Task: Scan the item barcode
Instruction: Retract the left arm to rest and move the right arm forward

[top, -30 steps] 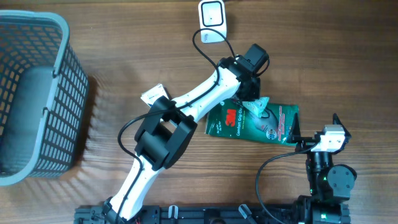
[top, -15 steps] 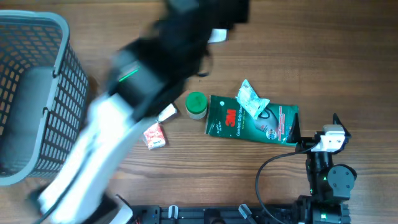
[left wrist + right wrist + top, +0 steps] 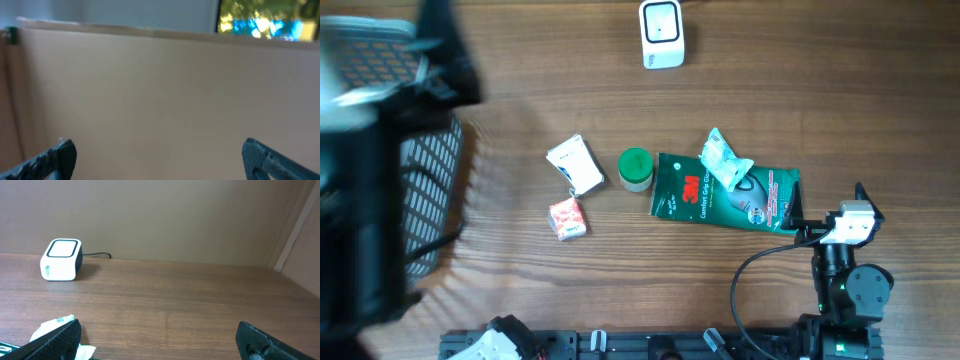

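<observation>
Count from overhead: one barcode scanner (image 3: 662, 33), one grey basket (image 3: 438, 190), five loose items, two arms.

Items, all flat on the wood table (image 3: 820, 90), none gripped:
- white box (image 3: 575, 163)
- red-and-white packet (image 3: 567, 217), just below the box
- green round container (image 3: 636, 169), touching or just beside the left edge of the 3M glove pack (image 3: 720, 203)
- crumpled white packet (image 3: 725, 160), lying over the glove pack's upper edge

The cluster sits mid-table, well apart from the scanner at the far edge. Which of the five is the scan target cannot be told.

The left arm (image 3: 370, 200) is a dark motion-blurred mass over the basket at far left and hides most of it. The right arm (image 3: 850, 280) is parked at the near right corner, by the glove pack's right end.

View differences:
- Only the overhead shows the basket and all five items.
- The right wrist view shows the scanner (image 3: 61, 260) side-on with its cable, plus only the crumpled packet (image 3: 55, 325) and a bit of the glove pack at lower left. The right gripper (image 3: 157, 330) has fingers spread wide over bare wood, nothing between them.
- The left wrist view shows no table at all, only a plain beige board (image 3: 160, 90) and a blurred bright patch at top right. The left gripper (image 3: 157, 152) is also spread wide and empty.
</observation>
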